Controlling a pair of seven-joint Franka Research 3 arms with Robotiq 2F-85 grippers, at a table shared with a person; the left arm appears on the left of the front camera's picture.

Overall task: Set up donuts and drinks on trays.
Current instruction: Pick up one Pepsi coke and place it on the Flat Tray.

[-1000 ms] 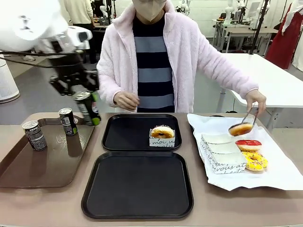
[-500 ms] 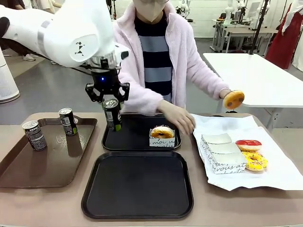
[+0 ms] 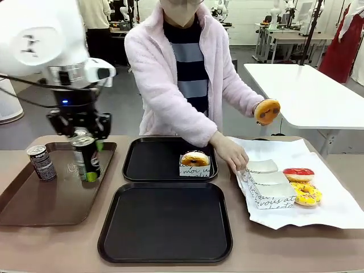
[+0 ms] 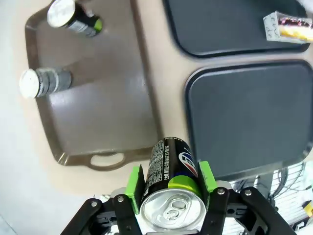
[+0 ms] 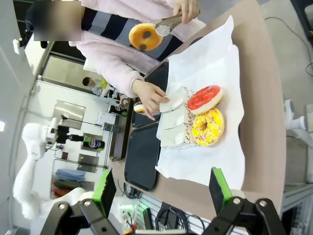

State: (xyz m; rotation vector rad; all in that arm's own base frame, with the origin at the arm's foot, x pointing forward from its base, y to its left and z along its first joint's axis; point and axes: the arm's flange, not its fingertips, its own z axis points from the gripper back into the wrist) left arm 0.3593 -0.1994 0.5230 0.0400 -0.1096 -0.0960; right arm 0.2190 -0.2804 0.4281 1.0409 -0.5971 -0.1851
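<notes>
Left tool is clamped on a drink can, a green pad on either side of the body and the silver top up toward the wrist. The can's long axis runs close to upright. It hangs clear above the right-hand part of the brown tray, and a second can and a third can stand on that tray.

Here's what the next move turns on: both black trays lie to the robot's right of the held can. The far black tray has a sleeved glazed donut in its right half, and its left half is bare. The near black tray is bare all over. I'd call it a sideways carry, then a straight drop with the can kept upright.

The left arm is plainly the nearer one. The right tool gapes wide with nothing in it, well apart by the white paper. Across the surface, the person holds a tan donut up in tongs.
</notes>
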